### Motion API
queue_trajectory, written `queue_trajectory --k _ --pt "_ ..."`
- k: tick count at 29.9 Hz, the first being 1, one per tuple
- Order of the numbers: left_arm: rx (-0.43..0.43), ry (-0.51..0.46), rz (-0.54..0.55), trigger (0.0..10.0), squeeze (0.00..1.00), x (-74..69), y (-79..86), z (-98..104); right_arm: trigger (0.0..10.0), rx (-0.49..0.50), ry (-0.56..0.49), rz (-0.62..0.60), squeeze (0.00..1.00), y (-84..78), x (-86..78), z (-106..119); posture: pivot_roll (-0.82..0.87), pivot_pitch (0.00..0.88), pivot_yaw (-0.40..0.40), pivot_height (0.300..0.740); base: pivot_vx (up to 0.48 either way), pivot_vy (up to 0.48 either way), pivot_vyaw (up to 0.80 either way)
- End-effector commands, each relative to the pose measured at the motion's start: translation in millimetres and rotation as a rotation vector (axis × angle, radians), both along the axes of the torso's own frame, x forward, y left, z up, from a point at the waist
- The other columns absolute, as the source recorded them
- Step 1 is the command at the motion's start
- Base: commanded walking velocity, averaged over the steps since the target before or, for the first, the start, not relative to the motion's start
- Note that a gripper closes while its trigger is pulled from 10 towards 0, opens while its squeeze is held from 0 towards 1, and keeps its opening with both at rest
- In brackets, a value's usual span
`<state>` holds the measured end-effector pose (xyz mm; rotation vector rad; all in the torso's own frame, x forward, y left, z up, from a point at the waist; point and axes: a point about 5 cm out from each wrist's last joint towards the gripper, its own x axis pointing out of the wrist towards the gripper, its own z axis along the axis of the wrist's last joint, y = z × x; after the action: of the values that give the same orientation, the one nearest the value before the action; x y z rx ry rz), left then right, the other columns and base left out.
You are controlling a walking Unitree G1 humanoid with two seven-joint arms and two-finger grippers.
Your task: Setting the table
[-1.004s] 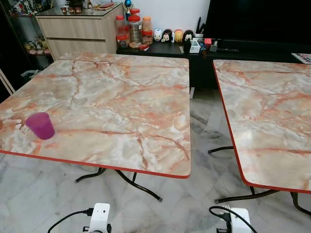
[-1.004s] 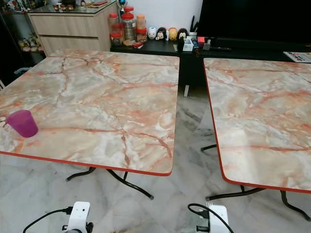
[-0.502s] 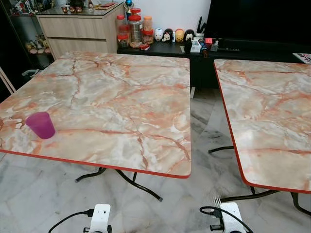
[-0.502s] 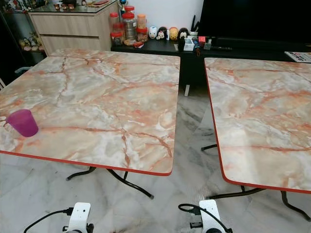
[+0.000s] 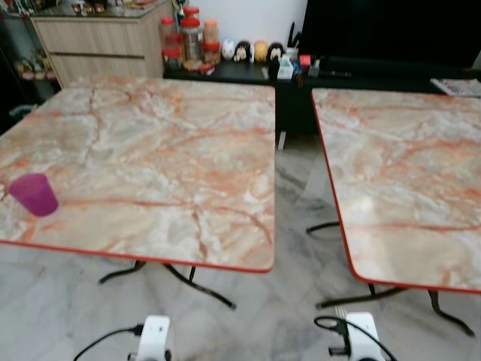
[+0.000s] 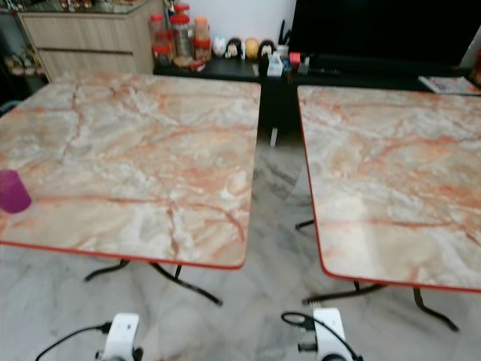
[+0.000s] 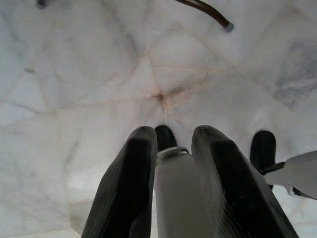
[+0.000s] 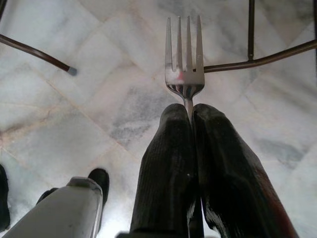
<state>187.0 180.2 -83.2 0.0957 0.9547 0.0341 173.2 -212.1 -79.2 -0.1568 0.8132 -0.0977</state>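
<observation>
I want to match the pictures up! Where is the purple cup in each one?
Left eye view: purple cup at far left, on the left table near its red front edge.
Right eye view: the cup sits at the picture's left border, partly cut off.
Left wrist view: marble floor under the left claw.
Right wrist view: floor, with the right claw holding a fork.
Shared landmark: the left table's red front edge, in both eye views.

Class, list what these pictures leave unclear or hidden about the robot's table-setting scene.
- Fork handle: hidden between the right gripper fingers, right wrist view.
- Purple cup contents: blurred, left eye view.
- Jars on the far cabinet: too small and blurred to identify.
- Right table: cut off by the edge.
</observation>
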Motion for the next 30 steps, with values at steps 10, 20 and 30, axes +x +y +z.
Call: queue_trajectory --k 10,20,30 --pt "-0.004 0.02 -0.012 10.0 0.0 -3.4 -4.6 -2.3 10.0 0.009 0.006 -0.029 0.0 -1.9 -3.1 -1.2 -0.07 0.0 -0.019 0.725 0.0 -0.299 -0.08" --pt "0.0 0.022 -0.018 10.0 0.0 -4.4 -2.9 -2.6 10.0 0.013 0.008 -0.037 0.0 -3.0 -2.3 -0.8 -0.07 0.0 -0.013 0.725 0.0 -0.302 -0.29" --pt "0.003 0.025 -0.034 10.0 0.0 -5.7 -2.8 -3.2 10.0 0.005 0.008 -0.036 0.0 -4.6 -4.3 -1.2 -0.07 0.0 -0.009 0.725 0.0 -0.301 -0.06"
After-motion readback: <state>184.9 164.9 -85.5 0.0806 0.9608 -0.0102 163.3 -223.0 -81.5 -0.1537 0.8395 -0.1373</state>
